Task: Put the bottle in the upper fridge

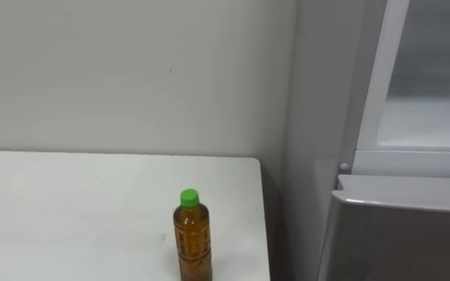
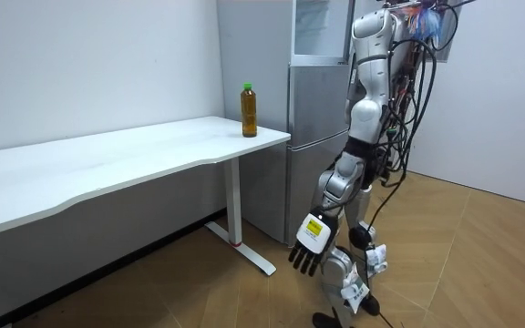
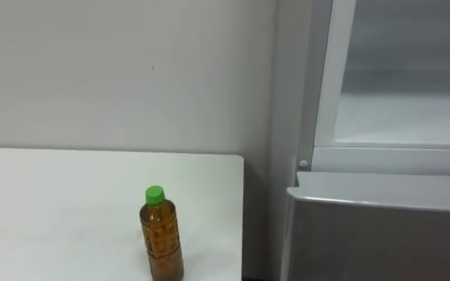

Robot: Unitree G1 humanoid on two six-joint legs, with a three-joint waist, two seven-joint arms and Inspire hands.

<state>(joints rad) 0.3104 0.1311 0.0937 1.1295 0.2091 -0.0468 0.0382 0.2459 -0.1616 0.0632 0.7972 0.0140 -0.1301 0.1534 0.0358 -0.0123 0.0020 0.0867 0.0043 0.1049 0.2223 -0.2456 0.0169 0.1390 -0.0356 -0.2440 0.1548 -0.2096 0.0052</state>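
My left hand (image 2: pixel 310 246) hanging open, fingers relaxed, bottle (image 1: pixel 193 236) upright near table (image 1: pixel 69 211) corner, fridge (image 1: pixel 397 230) just beside.

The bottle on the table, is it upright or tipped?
Upright: the bottle stands on the table, green cap on top.

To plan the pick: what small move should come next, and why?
Probably raise the left hand toward the bottle: it stands upright on the table, untouched, and that hand hangs open by the robot's side.
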